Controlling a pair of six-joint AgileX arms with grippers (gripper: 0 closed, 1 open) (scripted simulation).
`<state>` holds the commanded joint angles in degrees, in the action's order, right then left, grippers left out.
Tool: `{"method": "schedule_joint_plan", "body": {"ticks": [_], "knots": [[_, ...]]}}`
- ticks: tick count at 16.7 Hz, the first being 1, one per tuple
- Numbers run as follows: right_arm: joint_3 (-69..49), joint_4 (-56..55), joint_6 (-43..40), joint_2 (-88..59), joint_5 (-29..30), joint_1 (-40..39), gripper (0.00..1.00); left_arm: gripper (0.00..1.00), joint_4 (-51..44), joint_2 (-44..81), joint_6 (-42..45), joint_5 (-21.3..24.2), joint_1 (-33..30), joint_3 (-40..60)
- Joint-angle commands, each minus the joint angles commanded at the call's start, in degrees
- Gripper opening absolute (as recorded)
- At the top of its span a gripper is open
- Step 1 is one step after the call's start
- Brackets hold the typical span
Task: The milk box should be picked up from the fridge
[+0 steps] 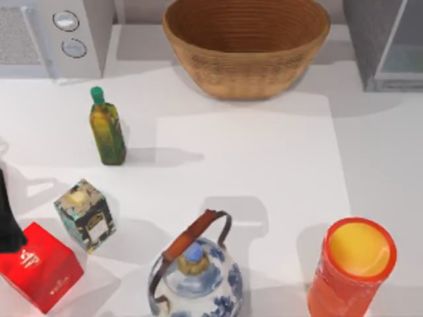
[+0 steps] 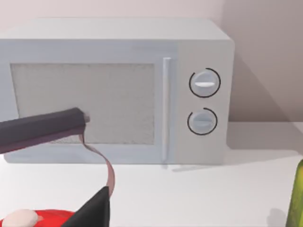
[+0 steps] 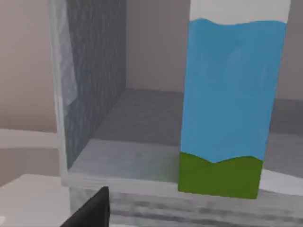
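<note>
Wicker basket (image 1: pixel 246 46), microwave (image 2: pixel 118 90) (two dials), oil bottle (image 1: pixel 106 129), patterned box (image 1: pixel 86 214), red box (image 1: pixel 39 265), porcelain kettle (image 1: pixel 195 277), orange cup (image 1: pixel 351 267)

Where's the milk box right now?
In the right wrist view the milk box stands upright on the fridge floor, near its front edge. The top view shows the fridge at the table's far right corner, beside the wicker basket.

It looked like a kitchen: a pale microwave with two round dials (image 1: pixel 56 36) and a dark grey speckled fridge (image 1: pixel 386 43) stood at the white worktop's (image 1: pixel 264 165) back corners, a woven basket (image 1: pixel 246 45) between them.
</note>
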<state>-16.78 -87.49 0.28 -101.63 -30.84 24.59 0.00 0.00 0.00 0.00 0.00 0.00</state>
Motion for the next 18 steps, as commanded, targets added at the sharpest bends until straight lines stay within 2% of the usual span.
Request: {"method": "schedule_joint_plan", "body": {"ticks": [3, 6, 9, 12, 18], "knots": [[-9.1, 6.7, -0.3, -2.1, 1.5, -6.8, 1.00, 1.00, 0.0, 0.0, 0.0, 0.0, 0.0, 0.0], [-17.9, 13.4, 0.1, -7.6, 7.6, -11.5, 1.00, 1.00, 0.0, 0.0, 0.0, 0.0, 0.0, 0.0], [-25.6, 16.3, 0.5, -13.4, 14.9, -12.9, 1.00, 1.00, 0.0, 0.0, 0.0, 0.0, 0.0, 0.0], [-31.0, 16.6, 0.6, -17.1, 19.5, -12.4, 1.00, 1.00, 0.0, 0.0, 0.0, 0.0, 0.0, 0.0], [-31.7, 16.5, 0.6, -17.6, 20.1, -12.1, 1.00, 1.00, 0.0, 0.0, 0.0, 0.0, 0.0, 0.0]]}}
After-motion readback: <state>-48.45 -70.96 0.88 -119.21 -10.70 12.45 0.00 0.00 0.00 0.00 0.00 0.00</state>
